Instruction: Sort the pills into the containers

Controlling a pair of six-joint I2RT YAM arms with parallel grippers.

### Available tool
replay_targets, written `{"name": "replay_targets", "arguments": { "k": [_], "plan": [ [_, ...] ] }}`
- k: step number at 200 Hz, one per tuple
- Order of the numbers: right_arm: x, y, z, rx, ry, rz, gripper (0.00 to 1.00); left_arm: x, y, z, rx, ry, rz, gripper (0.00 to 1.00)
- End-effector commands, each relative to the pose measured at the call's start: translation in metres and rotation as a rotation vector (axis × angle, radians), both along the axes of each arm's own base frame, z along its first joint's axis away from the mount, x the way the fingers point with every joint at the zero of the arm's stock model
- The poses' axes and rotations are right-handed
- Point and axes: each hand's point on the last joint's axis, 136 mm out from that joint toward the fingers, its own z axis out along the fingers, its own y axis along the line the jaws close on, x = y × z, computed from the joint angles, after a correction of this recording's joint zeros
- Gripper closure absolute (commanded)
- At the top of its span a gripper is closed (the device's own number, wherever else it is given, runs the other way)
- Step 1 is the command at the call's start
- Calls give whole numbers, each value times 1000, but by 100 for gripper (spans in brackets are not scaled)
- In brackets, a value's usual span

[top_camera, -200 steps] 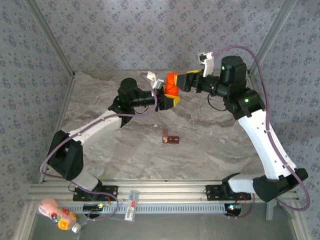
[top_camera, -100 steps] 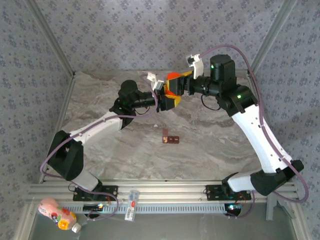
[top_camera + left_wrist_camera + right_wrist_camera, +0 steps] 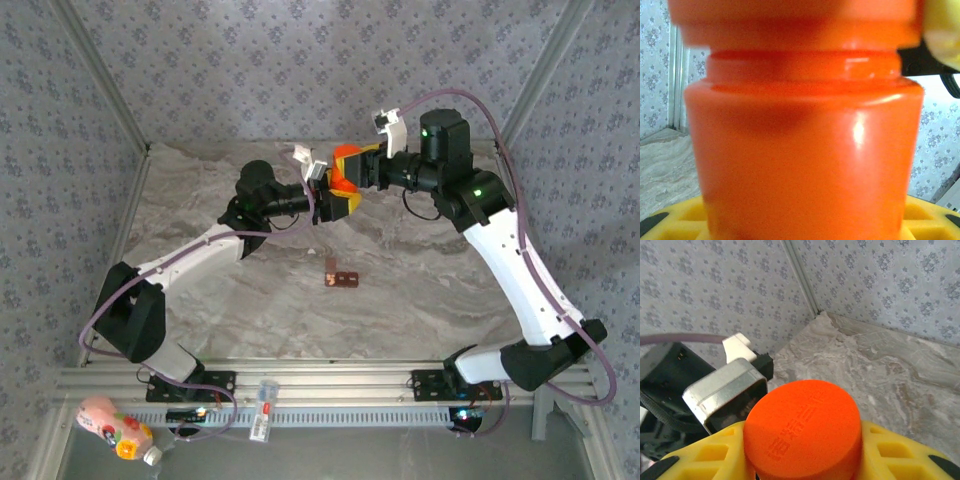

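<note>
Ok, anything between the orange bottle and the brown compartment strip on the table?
Nothing visible. The bright orange cylindrical bottle is held aloft; bare marbled tabletop lies between it and the small dark reddish-brown compartment strip.

Left wrist view: orange bottle too near, blurred; its top and base are cut by the upper and lower edges. My left fingers show as yellow slivers along the bottom, mostly hidden behind the bottle.

Right wrist view: cap is cut off at the bottom edge, and my right fingers too. Can't tell whether they press the cap.

Top view: containers at centre too small. I can't count compartments or see what lies in them. The bottle here is largely hidden between my yellow fingers.
</note>
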Motion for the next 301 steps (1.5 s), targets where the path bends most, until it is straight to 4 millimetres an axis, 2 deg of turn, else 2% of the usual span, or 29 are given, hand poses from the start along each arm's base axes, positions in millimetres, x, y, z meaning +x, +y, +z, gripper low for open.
{"name": "replay_targets", "arguments": {
  "k": [1, 21, 63, 94, 137, 160, 229, 268, 301],
  "plan": [
    [-4, -5, 17, 52, -50, 9, 63, -14, 5, 27, -54, -79, -17, 100],
    [-5, -7, 19, 82, -49, 26, 67, -14, 5, 29, -57, -81, -19, 100],
    [2, -16, 18, 135, -46, 20, 67, -16, 5, 32, -63, -89, -20, 100],
    [-1, -19, 15, 158, -71, 33, 67, -16, 6, 36, -73, -94, -13, 100],
    [-11, -17, 5, 158, -97, 80, 67, -16, 8, 41, -86, -103, -1, 100],
    [-11, -17, -5, 149, -92, 84, 68, -16, 8, 44, -93, -109, 5, 100],
    [-12, -13, -16, 122, -67, 77, 68, -11, 9, 46, -94, -113, 31, 100],
    [-9, -16, -14, 116, -70, 49, 59, -11, 8, 45, -89, -109, 31, 100],
    [-5, -21, -4, 123, -87, 21, 48, -9, 8, 43, -86, -103, 33, 100]
  ]
}}
